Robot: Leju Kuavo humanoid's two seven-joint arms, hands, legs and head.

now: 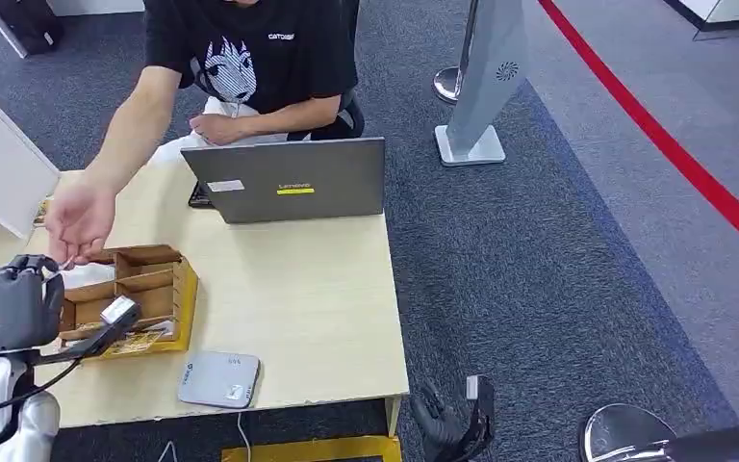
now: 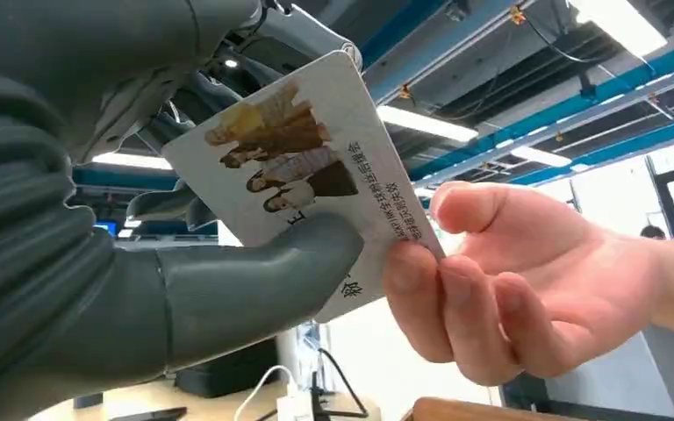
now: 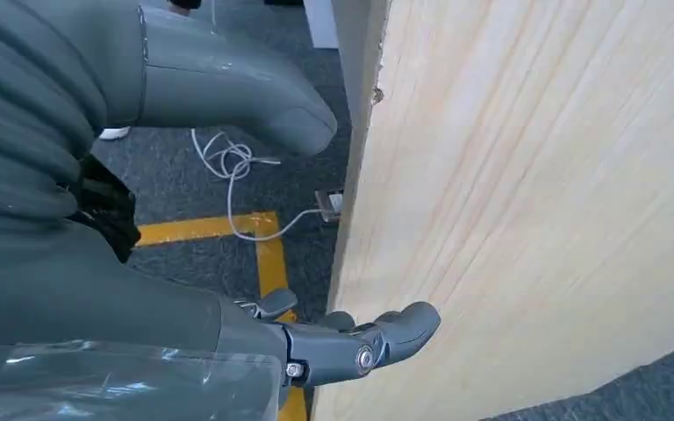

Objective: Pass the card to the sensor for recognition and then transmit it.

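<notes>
In the left wrist view my left hand [image 2: 96, 272] pinches a white card [image 2: 316, 175] printed with a photo of people, thumb on its face and fingers behind it. A person's hand [image 2: 527, 281] has its fingertips on the card's free edge. In the head view my left hand [image 1: 10, 306] is raised over the table's left side, with the person's hand [image 1: 82, 219] reaching to it. The grey flat sensor [image 1: 219, 378] lies near the table's front edge. My right hand [image 1: 452, 425] hangs beside the table, fingers apart and holding nothing [image 3: 96, 219].
A cardboard organiser box [image 1: 149, 289] stands just right of my left hand. A grey laptop [image 1: 289, 180] sits at the table's far side in front of the seated person. The wooden table panel [image 3: 535, 175] is close to my right hand. A stanchion base [image 1: 471, 144] stands on the carpet.
</notes>
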